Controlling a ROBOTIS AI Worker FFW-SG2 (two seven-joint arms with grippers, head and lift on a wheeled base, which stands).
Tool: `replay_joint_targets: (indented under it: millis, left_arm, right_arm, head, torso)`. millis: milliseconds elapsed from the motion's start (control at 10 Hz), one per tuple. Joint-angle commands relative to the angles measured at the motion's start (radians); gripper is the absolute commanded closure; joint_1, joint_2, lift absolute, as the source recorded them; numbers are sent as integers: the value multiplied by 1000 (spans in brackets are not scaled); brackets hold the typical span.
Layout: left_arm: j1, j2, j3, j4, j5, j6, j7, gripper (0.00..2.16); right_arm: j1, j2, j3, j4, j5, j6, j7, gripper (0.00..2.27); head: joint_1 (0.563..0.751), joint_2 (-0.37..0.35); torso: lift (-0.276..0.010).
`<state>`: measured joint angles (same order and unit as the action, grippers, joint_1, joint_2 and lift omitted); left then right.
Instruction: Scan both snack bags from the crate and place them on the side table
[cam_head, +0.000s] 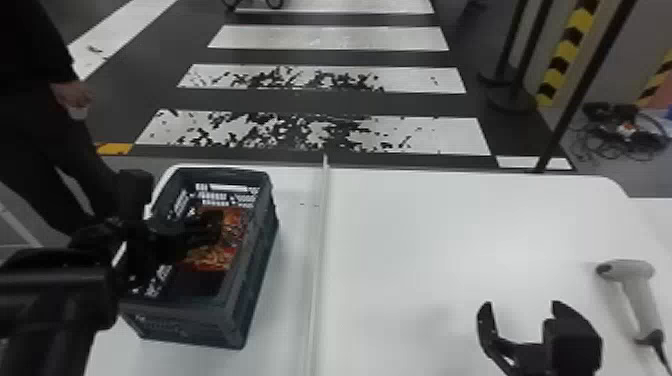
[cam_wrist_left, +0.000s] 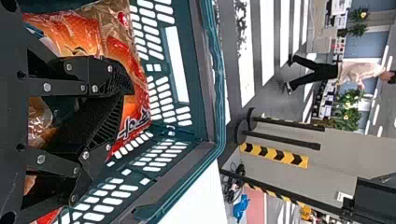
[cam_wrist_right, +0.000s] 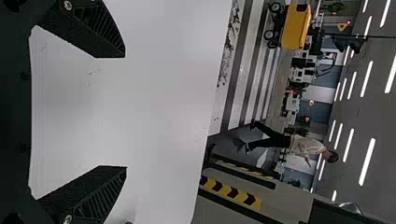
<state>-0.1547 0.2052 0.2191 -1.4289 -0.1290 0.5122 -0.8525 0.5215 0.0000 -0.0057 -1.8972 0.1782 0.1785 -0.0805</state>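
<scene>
Looking forward and down from the head, across the table (cam_head: 425, 225). From the left wrist, sideways, close into the plastic crate (cam_head: 262, 260) and beyond. From the right, sideways, over table to far edge. Common to all three: the crosswalk (cam_head: 330, 37).

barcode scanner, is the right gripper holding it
No, the barcode scanner lies on the white table to the right of the open right gripper.
</scene>
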Motion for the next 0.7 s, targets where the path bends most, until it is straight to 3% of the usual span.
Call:
replay_joint_targets:
  millis: [0, 200, 600]
  left_arm:
    - [-14, 0, 14, -1, 0, 52, -16, 2132]
    - [-19, -1, 39, -2, 61, 82, -25, 2132]
    - [21, 0, 120, -4, 236, 85, -36, 2132]
  right_arm:
    - [-3, 1, 3, 3, 1, 11, 1, 70]
    - [-8, 1, 7, 3, 14, 23, -1, 70]
    - [-11, 1, 9, 3, 35, 45, -1, 73]
  head:
    - [695, 44]
    - [695, 49]
    - [695, 57]
  torso:
    - [-98]
    - [-98]
    - [-98]
